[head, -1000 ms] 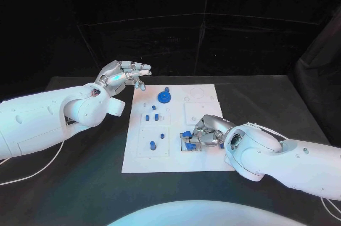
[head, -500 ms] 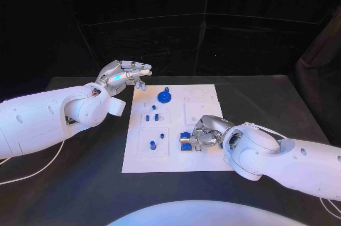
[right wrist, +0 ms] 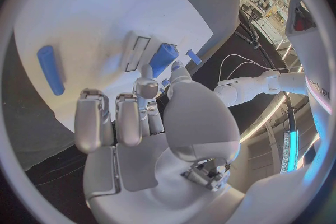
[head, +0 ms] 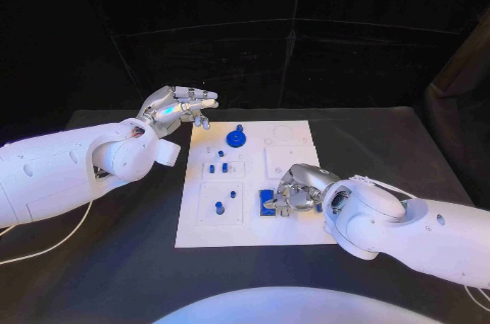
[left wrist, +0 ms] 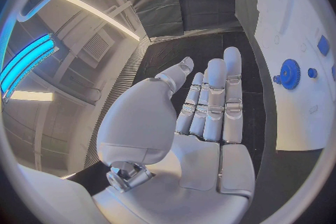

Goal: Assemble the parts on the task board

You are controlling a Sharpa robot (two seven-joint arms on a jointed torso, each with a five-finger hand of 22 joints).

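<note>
Black table carries the white task board at its middle, with dark curtains behind it. Nearest, the right hand lies low over the board's right side, fingers curled on a blue block there. Farther off, small blue parts and a blue gear stand on the board, and the left hand hangs beyond its far-left corner, fingers straight, together, holding nothing.

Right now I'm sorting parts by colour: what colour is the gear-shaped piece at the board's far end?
Blue; the gear-shaped piece shows best in the left wrist view.
</note>
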